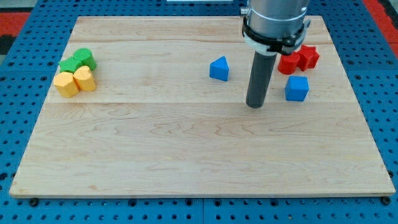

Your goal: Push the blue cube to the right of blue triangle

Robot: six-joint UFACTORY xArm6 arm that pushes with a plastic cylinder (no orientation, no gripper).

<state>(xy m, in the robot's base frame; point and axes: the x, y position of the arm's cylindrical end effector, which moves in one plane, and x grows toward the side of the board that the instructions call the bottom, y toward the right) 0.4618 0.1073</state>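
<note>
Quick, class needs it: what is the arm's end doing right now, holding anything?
My tip: no gripper, holds nothing; it sits between the blue triangle and the blue cube, touching neither.

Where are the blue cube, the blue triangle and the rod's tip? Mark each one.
blue cube (pixel 297 88): camera view, front face.
blue triangle (pixel 219 69): camera view, front face.
my tip (pixel 255 105): camera view, rod's very end, between both blocks.

Bright, even light falls from above on the pale wooden counter (pixel 186 143), with no hard glare on its grain. The shadows are soft and short: a faint dark patch hugs the base of the dark rod tool (pixel 255 106), and slim ones edge the small blue cube (pixel 296 89). The picture is sharp throughout, with straight, undistorted edges
</note>
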